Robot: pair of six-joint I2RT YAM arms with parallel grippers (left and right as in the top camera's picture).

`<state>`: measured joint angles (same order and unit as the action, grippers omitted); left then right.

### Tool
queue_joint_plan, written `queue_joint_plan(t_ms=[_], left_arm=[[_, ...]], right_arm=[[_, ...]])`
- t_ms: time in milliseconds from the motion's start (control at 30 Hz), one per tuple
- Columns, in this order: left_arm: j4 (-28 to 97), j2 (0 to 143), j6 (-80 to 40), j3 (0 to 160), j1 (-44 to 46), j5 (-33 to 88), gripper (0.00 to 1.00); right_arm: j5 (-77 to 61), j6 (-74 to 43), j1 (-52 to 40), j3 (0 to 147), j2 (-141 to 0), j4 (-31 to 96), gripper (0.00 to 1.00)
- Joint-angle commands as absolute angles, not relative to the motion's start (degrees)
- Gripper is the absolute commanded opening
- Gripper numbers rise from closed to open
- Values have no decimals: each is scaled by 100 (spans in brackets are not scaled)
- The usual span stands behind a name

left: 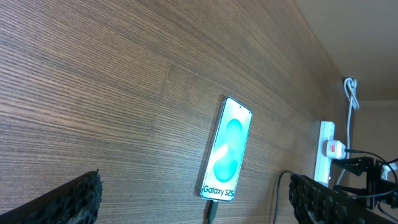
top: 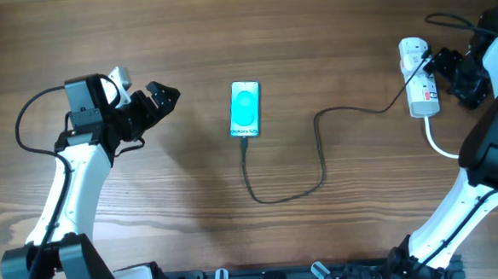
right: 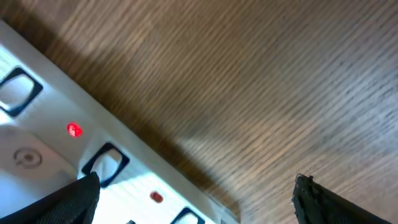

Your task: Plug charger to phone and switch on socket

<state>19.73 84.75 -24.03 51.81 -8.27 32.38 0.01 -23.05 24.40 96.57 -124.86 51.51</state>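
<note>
Since the thin black charger cable (top: 320,144) looks seated in the small turquoise-screened phone (top: 245,108) mid-table, I judge the switch press is a job for my right gripper (top: 440,64).
The white elongated power strip socket (top: 418,79) lies at the far right, its long axis running near-to-far, just left of that gripper, whose fingers are spread and empty. One red lamp (right: 74,129) glows on the strip. My left gripper (top: 163,96), also spread wide, sits well apart to the left of the phone.

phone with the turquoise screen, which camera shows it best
Left wrist view: the small rectangular turquoise-screened phone is large and whole, its Galaxy S25 text readable. Overhead shows it whole but small, the thin black cable leaving its text end. Right wrist shows the white power strip, not the phone.
</note>
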Motion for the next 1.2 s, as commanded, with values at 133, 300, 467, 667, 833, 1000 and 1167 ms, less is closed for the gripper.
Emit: queue_joint_plan(t_ms=[133,300,467,667,833,1000,1167], left_arm=[[1959,8510,-2270,5170,-814,3199,100],[1962,8510,-2270,5170,-814,3199,100],[1962,8510,-2270,5170,-814,3199,100],[1962,8510,-2270,5170,-814,3199,100],[1962,8510,-2270,5170,-814,3199,100],[1962,8510,-2270,5170,-814,3199,100],[1962,8510,-2270,5170,-814,3199,100]], right_arm=[[301,-2248,2405,9588,-12752,5017,100],[246,-2021,2333,9588,-12755,5188,100],[362,-1833,2283,9588,-12755,5321,99],[642,-1957,2283,9588,-12807,5175,100],[454,-1951,2250,9417,-12816,4923,100],[331,-1927,2244,9212,-12816,4674,100],[-75,-1651,2235,9192,-12811,4670,100]])
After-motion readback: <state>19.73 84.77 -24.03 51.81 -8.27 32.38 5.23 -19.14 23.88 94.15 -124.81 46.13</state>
